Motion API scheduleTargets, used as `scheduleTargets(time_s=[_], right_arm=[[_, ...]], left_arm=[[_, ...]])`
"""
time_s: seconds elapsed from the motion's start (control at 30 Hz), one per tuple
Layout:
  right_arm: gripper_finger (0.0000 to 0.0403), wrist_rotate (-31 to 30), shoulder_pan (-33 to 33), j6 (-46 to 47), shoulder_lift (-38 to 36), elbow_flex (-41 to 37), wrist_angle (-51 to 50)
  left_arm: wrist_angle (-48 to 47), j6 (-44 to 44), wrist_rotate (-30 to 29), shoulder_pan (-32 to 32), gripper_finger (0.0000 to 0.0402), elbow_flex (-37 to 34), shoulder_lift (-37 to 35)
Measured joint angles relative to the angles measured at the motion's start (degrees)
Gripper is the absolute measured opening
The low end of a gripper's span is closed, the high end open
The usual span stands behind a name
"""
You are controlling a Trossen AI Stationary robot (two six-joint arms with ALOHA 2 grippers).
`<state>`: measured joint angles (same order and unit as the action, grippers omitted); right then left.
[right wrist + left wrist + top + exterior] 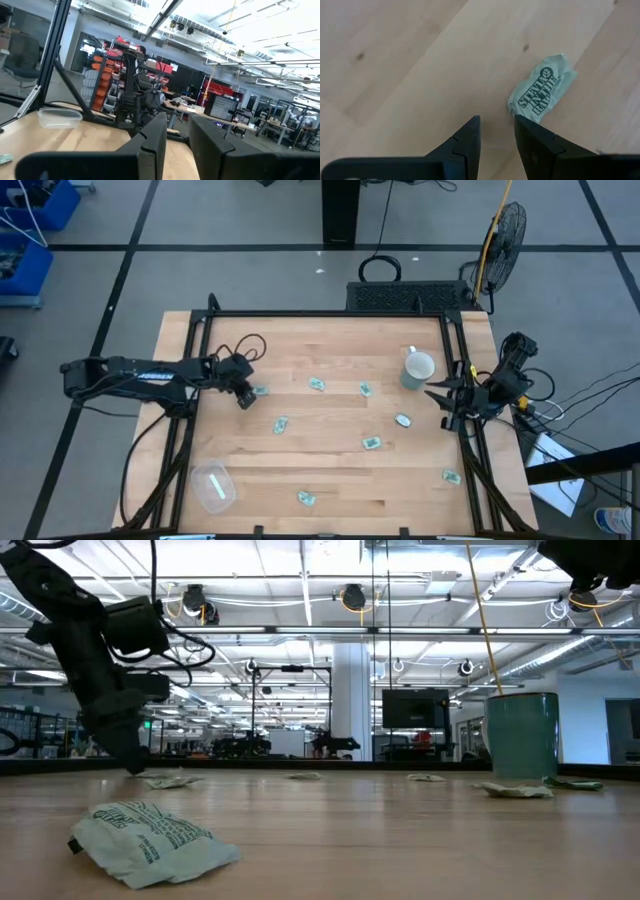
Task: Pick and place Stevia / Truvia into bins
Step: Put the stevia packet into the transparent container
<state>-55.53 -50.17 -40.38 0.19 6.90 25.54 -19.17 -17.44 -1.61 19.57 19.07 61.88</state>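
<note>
L gripper (496, 131) low over table, jaws apart w/ nothing between, sachet (540, 91) just beside. Step: approach for pick. Next: shift over sachet, close, carry to tub (213, 486). R gripper (447, 404) parked at table's edge, jaws slightly apart, empty.

Eight small flat sachets, pale green and white, are scattered flat on the wooden table. One (260, 391) lies at the left, its "Stevia in the Raw" print seen close in the left wrist view (542, 89). Others are spread across the middle (317, 384) (366, 389) (281, 424) (372, 442), one (403, 420) further right. Two are found near the front edge (306, 498) (450, 476); the former shows crumpled in the low view (150, 839). The bin (213, 486), a clear, frosty squarish tub at the front left, is seen with nothing inside.
</note>
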Motion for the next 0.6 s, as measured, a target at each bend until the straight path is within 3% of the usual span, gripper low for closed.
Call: scheduleTargets(time_s=[0.6], right_arm=[[0.0073,0.0,0.0,0.2,0.0,0.0,0.5]], left_arm=[[5.9,0.3,-2.0,0.0,0.0122,-0.3,2.1]])
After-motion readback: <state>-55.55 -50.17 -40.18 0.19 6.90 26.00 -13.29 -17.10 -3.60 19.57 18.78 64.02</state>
